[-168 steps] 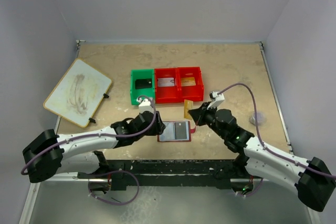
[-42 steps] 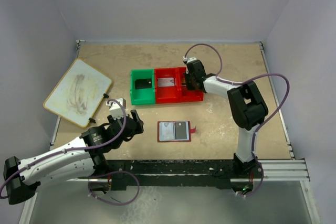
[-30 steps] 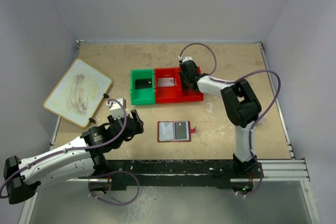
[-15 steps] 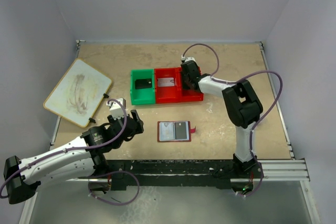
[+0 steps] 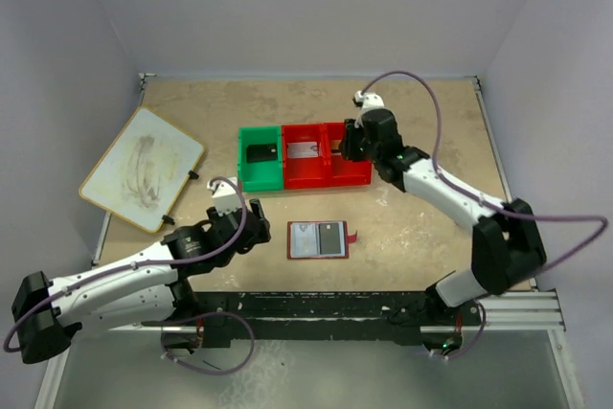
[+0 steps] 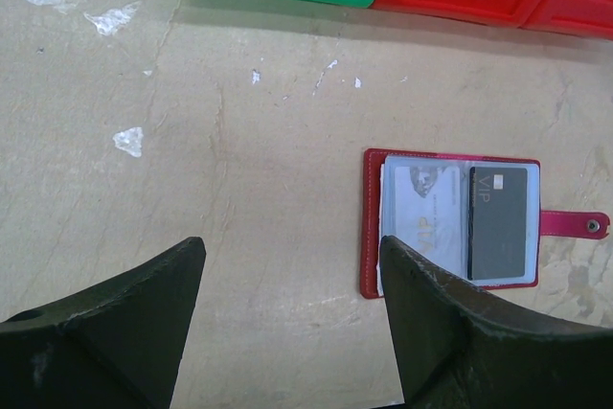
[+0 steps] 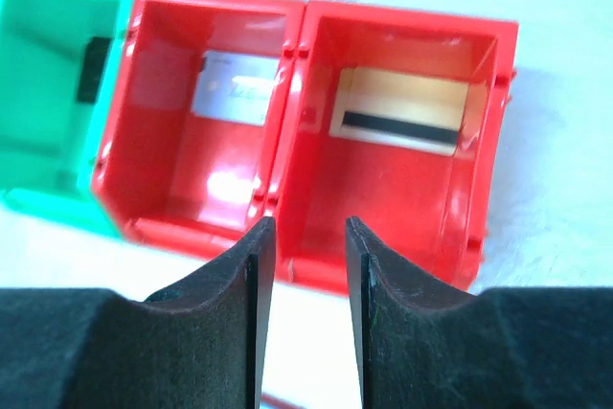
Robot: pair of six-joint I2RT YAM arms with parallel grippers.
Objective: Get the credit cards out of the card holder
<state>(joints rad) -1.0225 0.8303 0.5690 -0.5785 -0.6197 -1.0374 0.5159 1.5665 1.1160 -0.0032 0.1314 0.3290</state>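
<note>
The maroon card holder (image 5: 318,238) lies open on the table, its red tab (image 6: 575,225) to the right. Its clear sleeves show a dark card (image 6: 498,222) and a pale printed card (image 6: 421,210). My left gripper (image 5: 251,220) is open and empty, just left of the card holder (image 6: 450,222). My right gripper (image 5: 347,147) is open and empty, above the front of the bin tray (image 5: 287,179). The black card (image 7: 94,69) lies in the green compartment. The silver card (image 7: 235,88) lies in the middle red one. The gold card (image 7: 402,112) lies in the right red one.
A large white board (image 5: 142,168) lies at the far left of the table. The green-and-red bin tray (image 7: 287,93) stands just beyond the card holder. White walls close in the table at the back and on both sides.
My right arm carried the gold card to the right red compartment, let it go and has now drawn back above the tray. My left gripper has moved slightly left, away from the card holder.
</note>
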